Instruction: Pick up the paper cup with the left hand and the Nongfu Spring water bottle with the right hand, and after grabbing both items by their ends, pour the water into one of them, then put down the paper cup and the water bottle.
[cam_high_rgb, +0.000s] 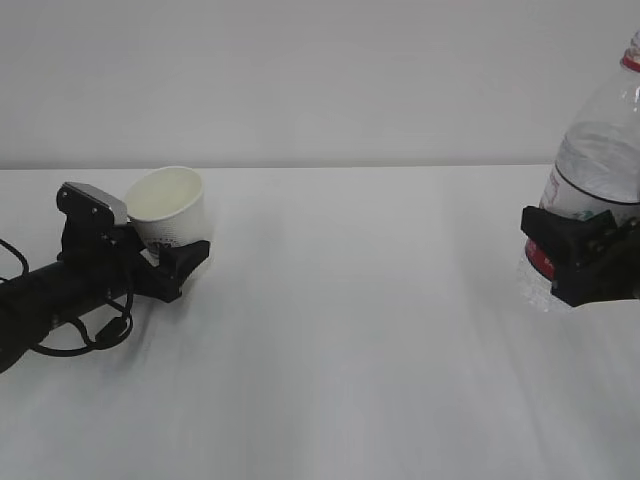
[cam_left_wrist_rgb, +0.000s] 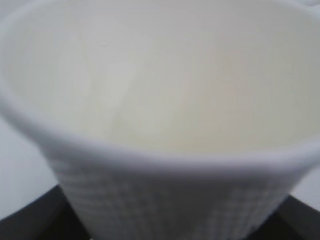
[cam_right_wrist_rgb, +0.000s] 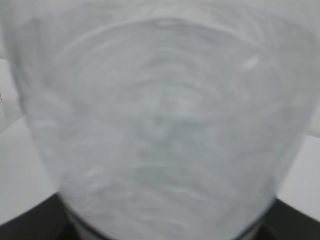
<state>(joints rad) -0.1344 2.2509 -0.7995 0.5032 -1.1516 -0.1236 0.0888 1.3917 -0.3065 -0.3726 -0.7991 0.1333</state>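
Left hand (cam_high_rgb: 172, 262) around white paper cup (cam_high_rgb: 170, 207) (tilted)

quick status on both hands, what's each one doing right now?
Left hand: around the base of the paper cup; the grip has closed.
Right hand: closed on the Nongfu Spring water bottle, holding it clear of the table.

The exterior camera sits above object height, looking slightly down across the tabletop (cam_high_rgb: 340, 330) toward a plain wall at 12 o'clock. The left wrist camera is pressed close to the paper cup (cam_left_wrist_rgb: 165, 130), facing into its mouth, blurred; the exterior view shows that cup (cam_high_rgb: 172, 207) at 9 o'clock. The right wrist camera is equally close to the bottle (cam_right_wrist_rgb: 160, 130), seen at 3 o'clock (cam_high_rgb: 590, 170).
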